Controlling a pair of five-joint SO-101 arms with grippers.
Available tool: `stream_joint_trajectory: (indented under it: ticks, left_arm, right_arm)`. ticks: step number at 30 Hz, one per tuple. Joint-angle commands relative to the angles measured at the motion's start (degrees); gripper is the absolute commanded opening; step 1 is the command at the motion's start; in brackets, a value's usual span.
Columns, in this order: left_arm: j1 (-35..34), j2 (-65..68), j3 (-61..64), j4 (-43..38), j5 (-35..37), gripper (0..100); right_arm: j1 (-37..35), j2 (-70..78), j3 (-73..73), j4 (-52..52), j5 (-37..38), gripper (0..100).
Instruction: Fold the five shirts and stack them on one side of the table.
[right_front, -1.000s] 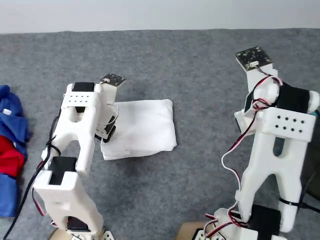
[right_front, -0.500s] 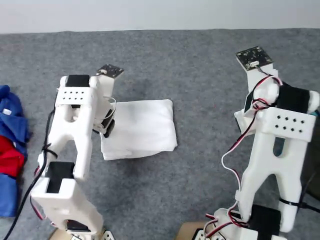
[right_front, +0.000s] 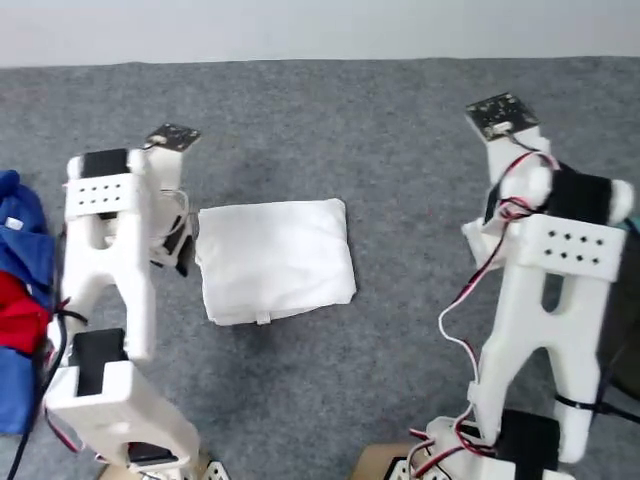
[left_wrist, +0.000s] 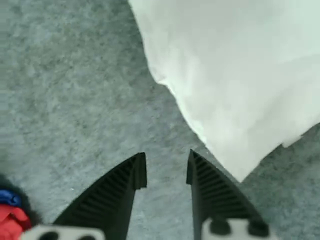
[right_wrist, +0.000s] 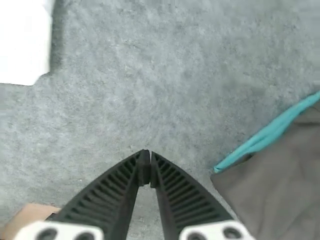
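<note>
**Item 1. White shirt** (right_front: 275, 258). Plain white cloth, folded to a compact rectangle with rounded, slightly puffed edges. It lies flat on the table (right_front: 330, 120). One corner sits just beside the left hand's fingertips and does not touch them. A small white tab (right_front: 262, 319) sticks out from the edge toward the arm bases; any print on it is too small to tell.

**Item 2. Left hand** (left_wrist: 165, 170). Fingers apart with nothing between them, over the bare grey table surface.

**Item 3. Right hand** (right_wrist: 145, 167). Fingers together tip to tip, gripping nothing, well apart from the white shirt.

**Item 4. Blue shirts** (right_front: 20, 250) and **red shirt** (right_front: 20, 310). A loose, unfolded heap on the side of the left hand away from the white shirt. A white label (right_front: 12, 222) shows on the blue cloth, its print unreadable.

**Item 5. Dark grey garment** (right_wrist: 280, 175). It has a teal edge and lies near the right hand, on the side away from the white shirt.

**Item 6. Cardboard piece** (right_wrist: 20, 220). Brown, lying behind the right hand.
</note>
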Motion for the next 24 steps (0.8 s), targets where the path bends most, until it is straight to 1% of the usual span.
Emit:
stream_joint_trajectory:
  ticks: [1,3,6,9,11,14,19,24]
  left_arm:
    - [-3.16,-3.43,-3.47,2.81,-0.53,14]
    - [-5.27,-4.31,-4.44,4.31,-0.35,14]
    - [-9.49,-8.79,-4.53,4.40,-0.35,14]
    - [-14.07,-14.33,-4.35,4.48,-0.53,14]
    - [-16.88,-17.85,-3.47,4.48,-0.70,14]
    - [-20.92,-22.59,-0.31,4.48,-2.11,14]
    - [-26.81,-28.84,6.29,4.48,-5.80,14]
    - [-31.47,-32.18,8.84,4.48,-8.53,14]
  right_arm:
    - [-5.85,-2.07,0.79,-3.38,-4.84,1.3]
    - [-9.98,-1.80,1.93,-6.90,-8.26,4.2]
    - [-15.69,1.45,2.29,-11.82,-16.09,13.2]
    - [-19.38,6.99,2.20,-17.01,-25.67,20.2]
    - [-21.32,10.95,2.11,-20.18,-29.80,21.8]
    - [-24.48,16.84,0.09,-22.73,-32.18,22.2]
    - [-28.44,26.95,-8.88,-22.29,-37.71,22.3]
    - [-31.08,37.23,-17.93,-22.29,-39.12,22.3]
